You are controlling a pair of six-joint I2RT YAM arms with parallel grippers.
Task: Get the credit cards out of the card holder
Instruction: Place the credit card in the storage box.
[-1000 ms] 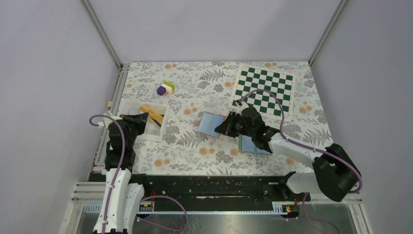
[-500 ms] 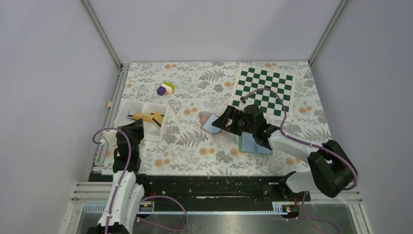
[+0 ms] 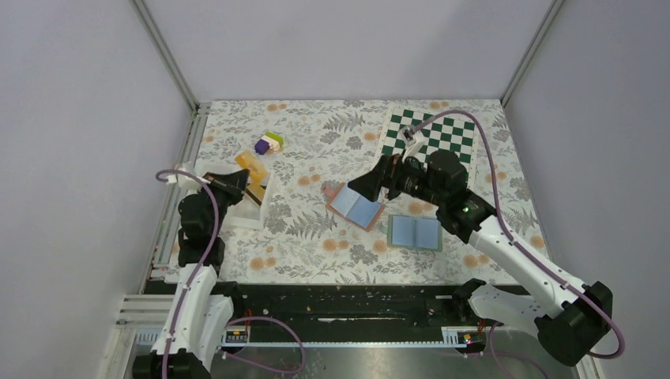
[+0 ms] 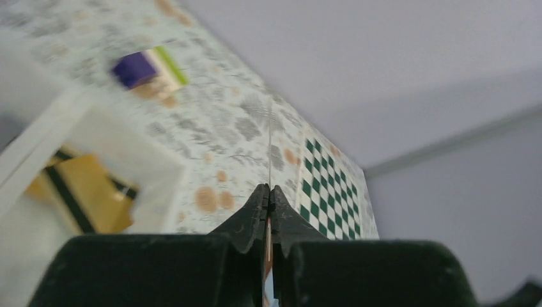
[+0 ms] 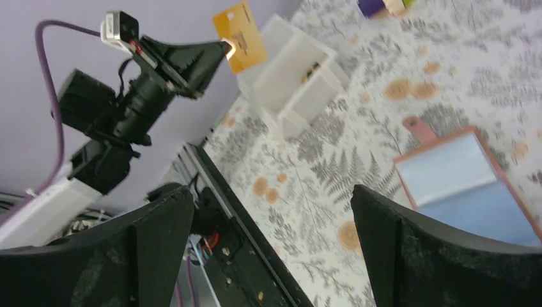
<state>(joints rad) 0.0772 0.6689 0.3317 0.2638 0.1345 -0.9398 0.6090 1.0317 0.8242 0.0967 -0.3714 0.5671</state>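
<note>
1. The left gripper (image 4: 268, 195) is clamped tight on the edge of one thin yellow-orange card (image 5: 240, 36), held in the air near the tray (image 5: 281, 96).
2. More cards (image 4: 89, 195), yellow with black stripes, lie in the tray.
3. The right gripper (image 5: 271, 199) is spread wide and empty above the open holder (image 5: 460, 176).

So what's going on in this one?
The left end effector is shut on a yellow-orange credit card and holds it up near the white bin, where another card lies. The right end effector is wide open and empty. It hovers by the pink-edged card holder, which lies open on the table. A green-edged holder lies beside it.
</note>
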